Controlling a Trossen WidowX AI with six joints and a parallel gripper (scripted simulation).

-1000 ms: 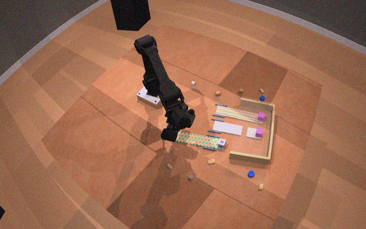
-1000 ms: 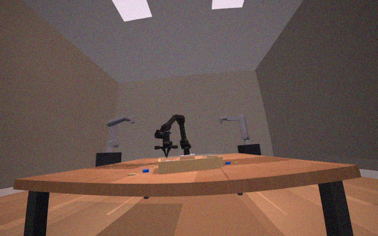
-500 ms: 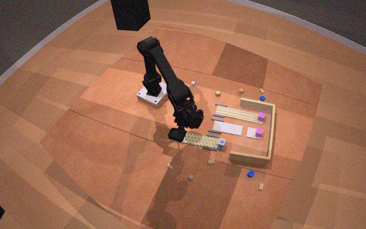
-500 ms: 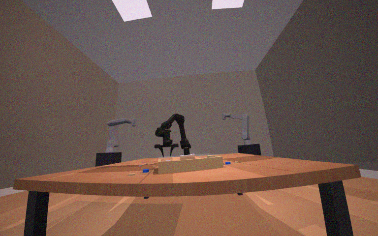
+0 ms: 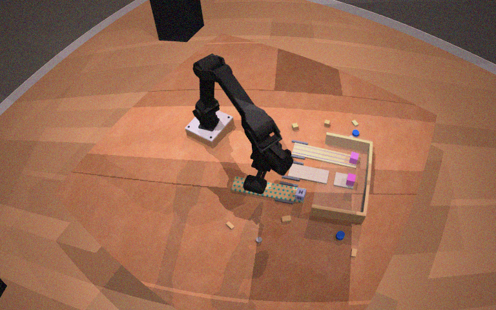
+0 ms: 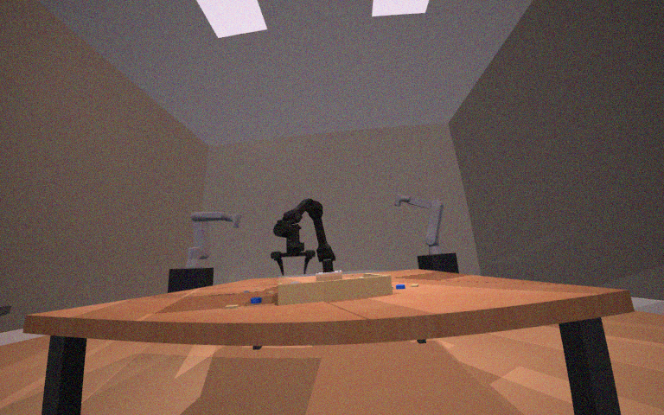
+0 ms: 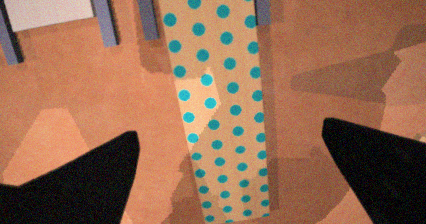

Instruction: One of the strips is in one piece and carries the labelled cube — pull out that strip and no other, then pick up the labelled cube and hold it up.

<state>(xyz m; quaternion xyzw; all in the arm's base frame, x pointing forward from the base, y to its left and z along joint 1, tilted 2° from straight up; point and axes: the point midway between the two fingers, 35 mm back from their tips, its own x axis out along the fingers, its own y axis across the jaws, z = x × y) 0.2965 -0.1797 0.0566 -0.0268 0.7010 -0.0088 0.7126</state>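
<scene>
Both fingers of the tool (image 7: 227, 176) spread wide over the dotted strip (image 7: 222, 104); only top view shows the labelled cube (image 5: 300, 193).

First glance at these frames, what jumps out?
The black arm leans over a tan strip with teal polka dots, its gripper open wide above the strip's near end. At the strip's far end sits a lavender cube marked H, just outside the open side of a low wooden tray. Two magenta cubes sit on other strips inside the tray.
</scene>
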